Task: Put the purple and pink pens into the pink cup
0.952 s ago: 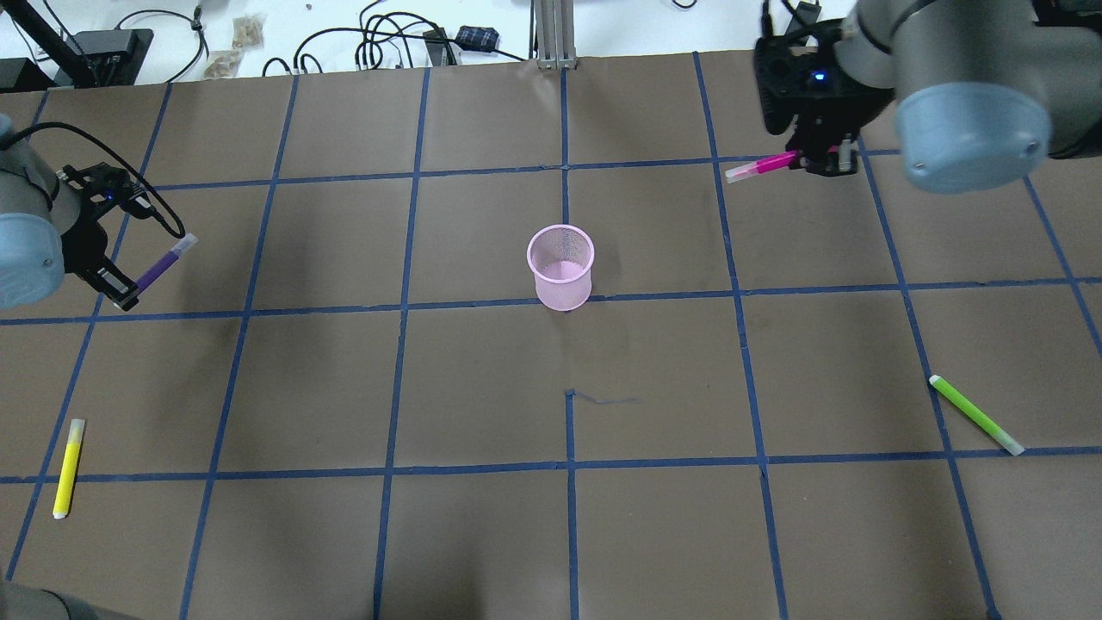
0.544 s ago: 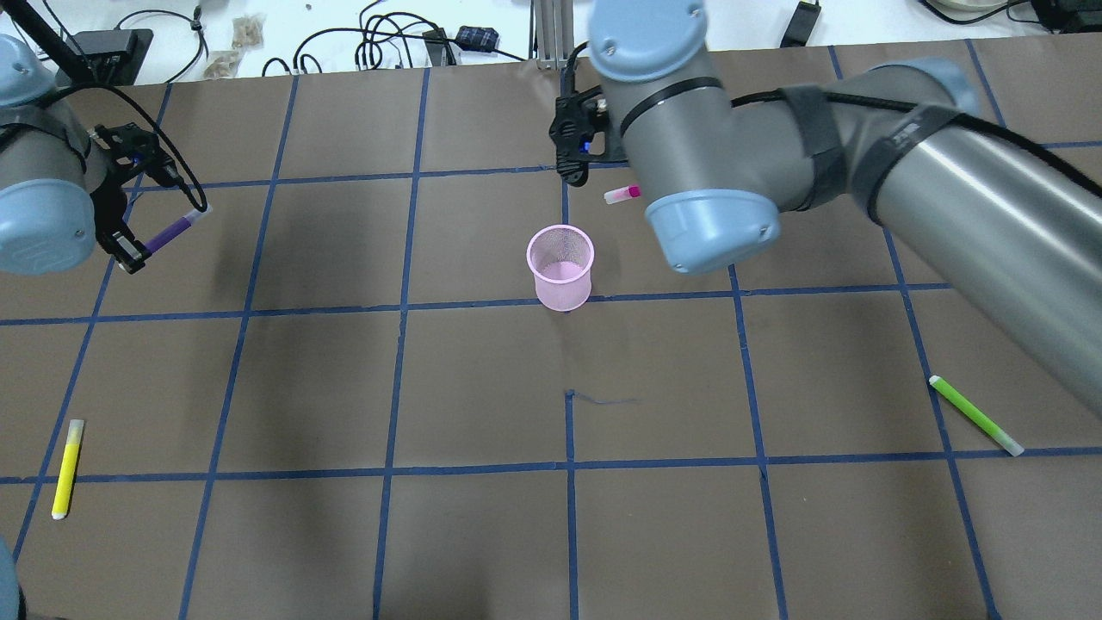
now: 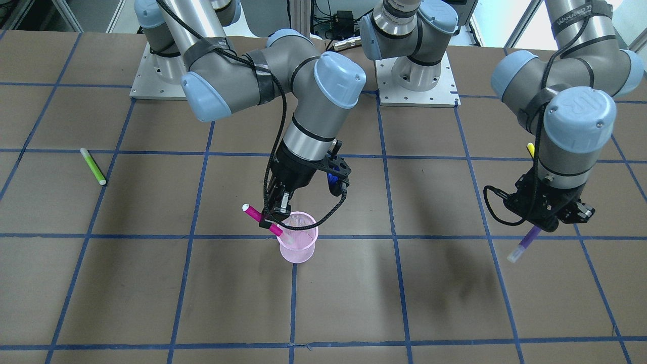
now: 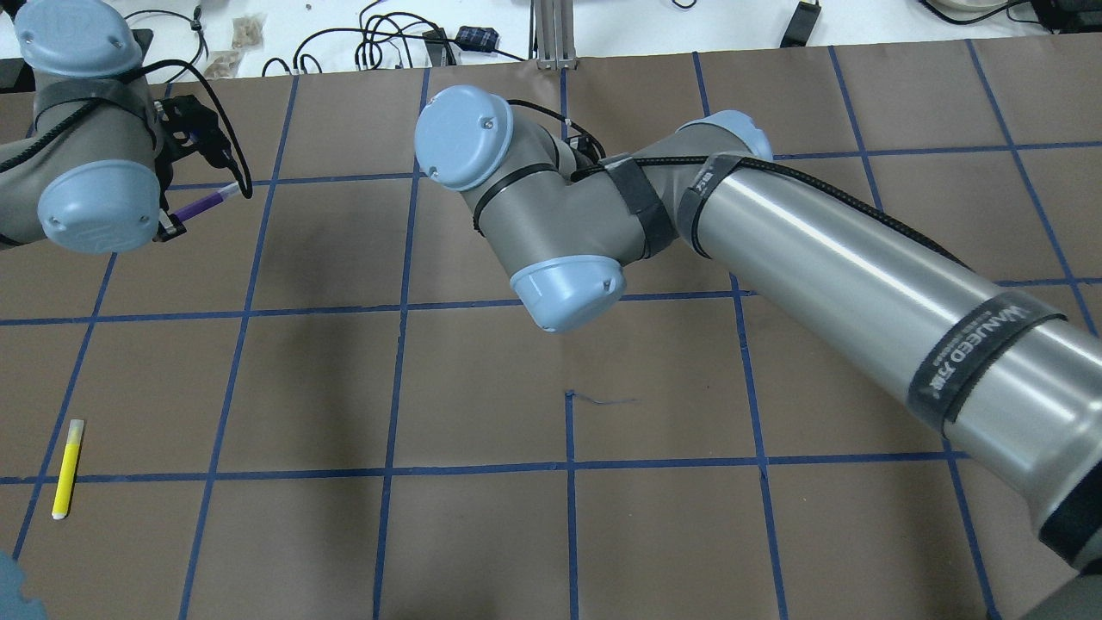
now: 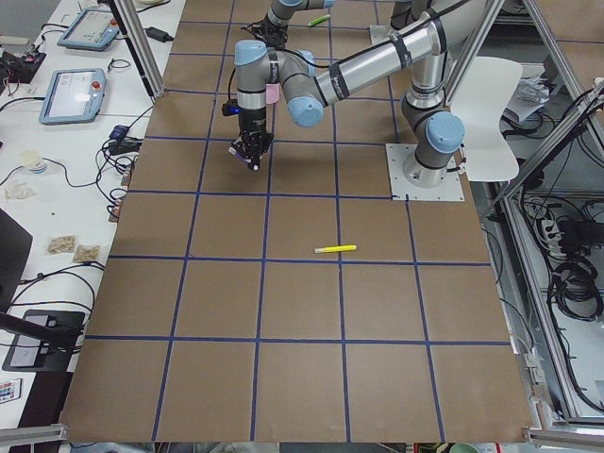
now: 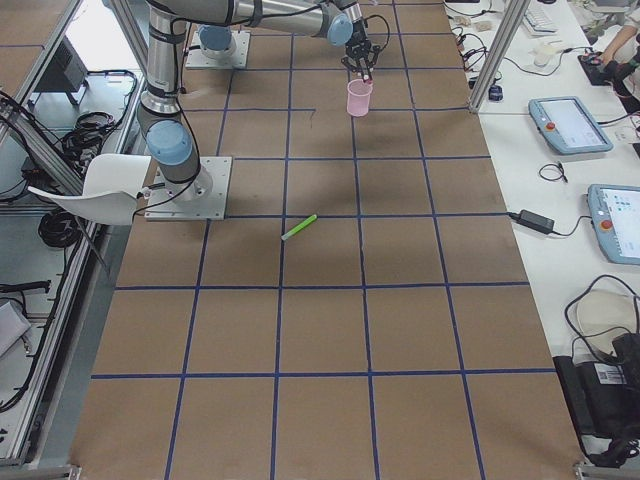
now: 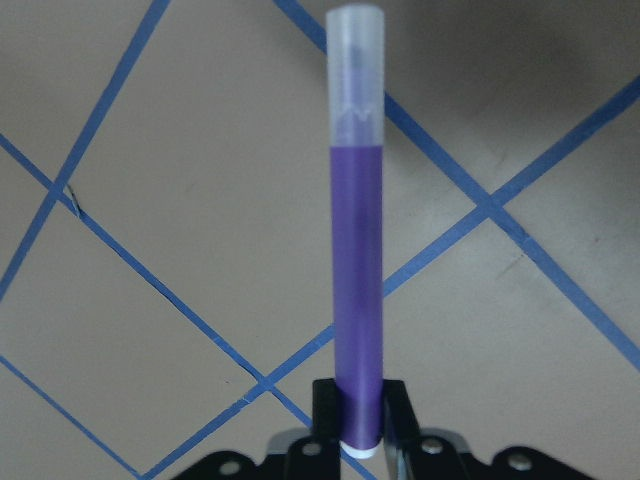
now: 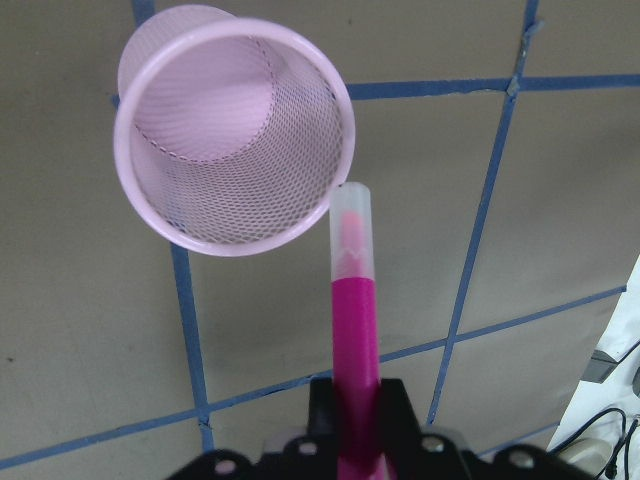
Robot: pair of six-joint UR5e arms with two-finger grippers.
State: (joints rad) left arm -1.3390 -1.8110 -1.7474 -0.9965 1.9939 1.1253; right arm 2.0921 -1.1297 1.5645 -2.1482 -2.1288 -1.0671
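The pink mesh cup (image 3: 298,243) stands upright near the table's middle; it also shows in the right wrist view (image 8: 232,160). My right gripper (image 3: 269,222) is shut on the pink pen (image 3: 262,217), held tilted just above the cup. The pen's clear-capped end (image 8: 350,215) sits at the rim's edge, outside the opening. In the overhead view the right arm hides the cup. My left gripper (image 3: 537,228) is shut on the purple pen (image 3: 525,243), held in the air far to the cup's side. The purple pen also shows in the left wrist view (image 7: 357,260) and overhead (image 4: 205,204).
A yellow pen (image 4: 67,469) lies near the table's front left. A green pen (image 3: 93,166) lies on the robot's right side. Blue tape lines grid the brown table (image 4: 482,534). Cables lie past the far edge (image 4: 379,43).
My right arm has swung from the far right to over the cup, carrying the pink pen. My left arm has moved farther away with the purple pen.
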